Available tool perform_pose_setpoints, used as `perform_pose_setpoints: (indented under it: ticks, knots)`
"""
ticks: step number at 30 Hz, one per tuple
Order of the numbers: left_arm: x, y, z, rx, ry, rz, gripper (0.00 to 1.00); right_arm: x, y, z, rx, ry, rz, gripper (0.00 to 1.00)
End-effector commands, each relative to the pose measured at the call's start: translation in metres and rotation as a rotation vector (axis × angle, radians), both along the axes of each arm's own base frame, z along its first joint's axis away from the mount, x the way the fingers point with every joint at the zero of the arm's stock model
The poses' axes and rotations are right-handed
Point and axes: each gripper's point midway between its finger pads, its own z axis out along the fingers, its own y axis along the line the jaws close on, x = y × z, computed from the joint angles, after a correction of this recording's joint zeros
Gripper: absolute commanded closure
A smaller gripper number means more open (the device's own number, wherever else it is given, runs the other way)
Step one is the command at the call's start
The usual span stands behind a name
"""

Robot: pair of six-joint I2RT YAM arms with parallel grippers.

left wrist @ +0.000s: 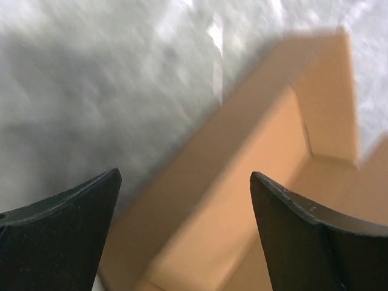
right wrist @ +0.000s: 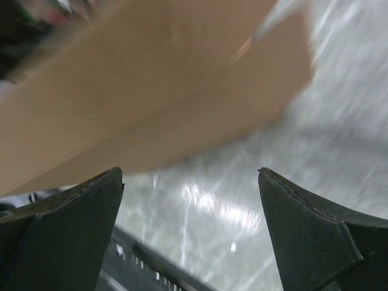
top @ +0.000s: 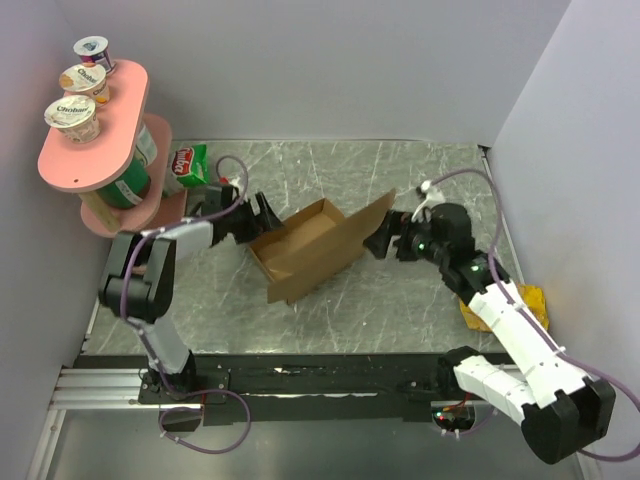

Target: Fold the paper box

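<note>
Running near-left to far-right, paper box (top: 300, 248), half-open

Grey marbled table (top: 400, 300), open brown paper box (top: 305, 250) at its middle, green snack bag (top: 188, 163) far left beside pink three-tier stand (top: 90, 155), yellow packet (top: 538, 300) near right edge

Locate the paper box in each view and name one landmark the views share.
Top external: the paper box sits mid-picture, partly folded, on the table.
Left wrist: the paper box fills the lower right, with its tan walls and inside showing.
Right wrist: the paper box spans the upper left, blurred.
Shared landmark: the grey marbled tabletop next to the box in all three views.
</note>
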Motion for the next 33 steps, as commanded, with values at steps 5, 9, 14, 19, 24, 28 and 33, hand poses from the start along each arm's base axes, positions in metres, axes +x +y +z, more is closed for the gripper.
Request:
perform_pose_setpoints:
  ticks: [5,9,14,19,24,28,33]
  knots:
    - [-0.063,-0.034,0.041,-0.168,-0.099,0.039,0.06,-0.011,0.031,-0.026,0.067,0.006,0.093,0.0]
    - [-0.102,-0.044,0.055,-0.203,-0.153,0.021,0.05,0.001,0.026,-0.068,0.054,0.084,0.007,0.0]
    - [-0.132,-0.066,0.066,-0.25,-0.174,-0.057,0.04,0.03,0.018,-0.101,0.008,0.118,-0.108,0.0]
    - [-0.169,-0.089,0.061,-0.304,-0.129,-0.126,0.05,0.063,0.029,-0.106,-0.005,0.118,-0.099,0.0]
    - [-0.187,-0.083,0.058,-0.291,-0.132,-0.112,0.03,0.095,0.048,-0.099,0.039,0.067,-0.019,0.0]
    - [-0.202,-0.084,0.05,-0.3,-0.109,-0.14,0.04,0.119,0.074,-0.08,0.074,0.007,0.105,0.0]
    - [-0.206,-0.069,0.057,-0.241,-0.175,-0.113,0.01,0.143,0.086,-0.055,0.051,-0.097,0.192,0.0]
